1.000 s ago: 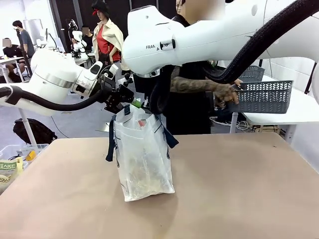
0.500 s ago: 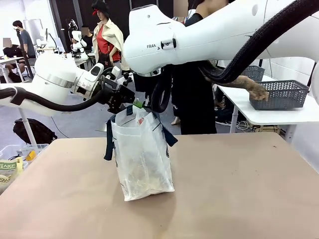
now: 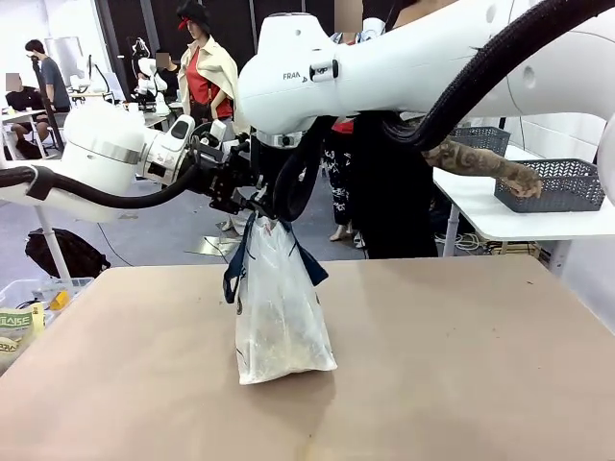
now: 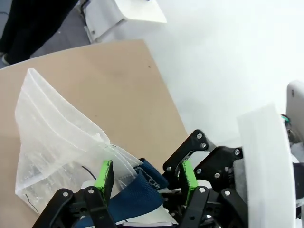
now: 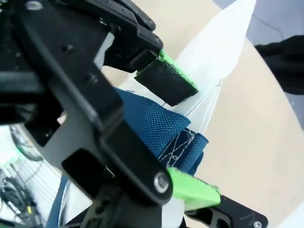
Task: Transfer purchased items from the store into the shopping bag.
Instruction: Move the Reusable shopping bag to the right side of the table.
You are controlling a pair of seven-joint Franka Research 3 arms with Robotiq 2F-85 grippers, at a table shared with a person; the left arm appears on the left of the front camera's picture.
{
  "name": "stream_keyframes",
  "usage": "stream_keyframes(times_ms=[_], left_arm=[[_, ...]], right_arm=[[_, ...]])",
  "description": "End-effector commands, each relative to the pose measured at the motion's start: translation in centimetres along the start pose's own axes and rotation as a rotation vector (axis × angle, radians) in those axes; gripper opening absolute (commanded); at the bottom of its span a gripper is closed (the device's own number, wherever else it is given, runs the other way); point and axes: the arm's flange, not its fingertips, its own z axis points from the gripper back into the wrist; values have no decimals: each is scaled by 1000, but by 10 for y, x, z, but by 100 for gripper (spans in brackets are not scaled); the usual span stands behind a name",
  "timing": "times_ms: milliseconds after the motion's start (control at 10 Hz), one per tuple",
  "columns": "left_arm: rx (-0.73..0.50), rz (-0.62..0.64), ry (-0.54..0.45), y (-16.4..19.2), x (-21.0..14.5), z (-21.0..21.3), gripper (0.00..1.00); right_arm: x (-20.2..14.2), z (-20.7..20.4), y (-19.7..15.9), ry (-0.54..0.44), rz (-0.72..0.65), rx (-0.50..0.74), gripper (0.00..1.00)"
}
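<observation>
The shopping bag stands upright on the tan bench. Its top is gathered to a narrow peak, its navy handles hang down either side, and pale, indistinct contents show through its lower half. The left gripper reaches in at that peak. Its green pads flank a blue strap and folded plastic, one pad touching the plastic, but I cannot tell whether the jaws pinch. The right gripper has its jaws clamped on the strap's stitched end. Beyond the bag, toward the robot's right, the grey store basket sits on a white bench, with a person's hand at its rim.
</observation>
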Motion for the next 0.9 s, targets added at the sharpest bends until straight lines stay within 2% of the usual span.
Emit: stream_keyframes(times_ms=[0,500,800], left_arm=[[-15,-30,-30,0,3,-3,72],[-16,5,-53,3,2,6,72],[-49,58,-36,12,8,6,72]], right_arm=[[-3,-2,-2,-43,-70,30,0],[-18,9,-2,-105,-114,14,0],[-18,5,0,-105,74,24,0]])
